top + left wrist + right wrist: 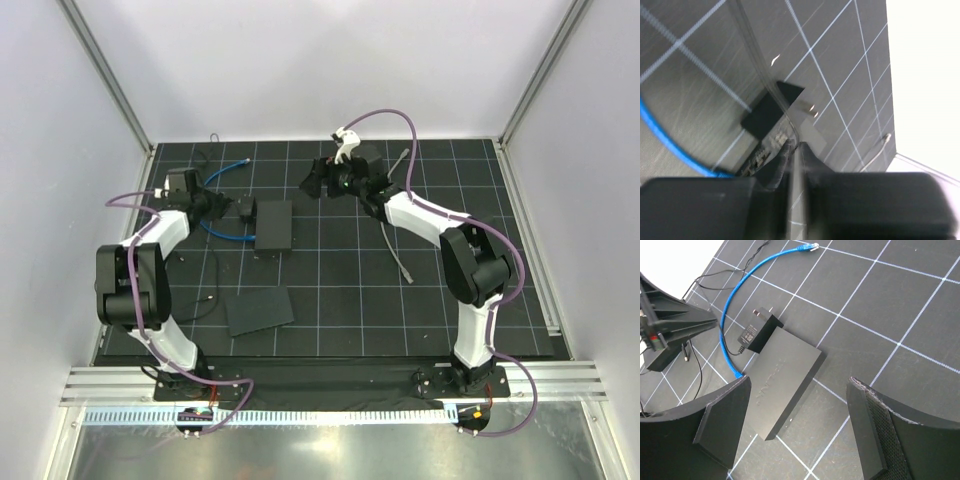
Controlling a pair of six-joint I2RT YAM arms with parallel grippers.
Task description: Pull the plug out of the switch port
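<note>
Right wrist view: the plug (738,373) is seen seated in the switch port (744,377). The right gripper (799,382) is held wide apart above the box (785,370), presumably for bracing. The left gripper (795,150), blurred, seems closed.

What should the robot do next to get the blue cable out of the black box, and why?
Probably open the left gripper and ease it toward the plug. The plug sits in the switch port, untouched; the left gripper looks shut and is nearest, while the right gripper hangs open farther off.
</note>
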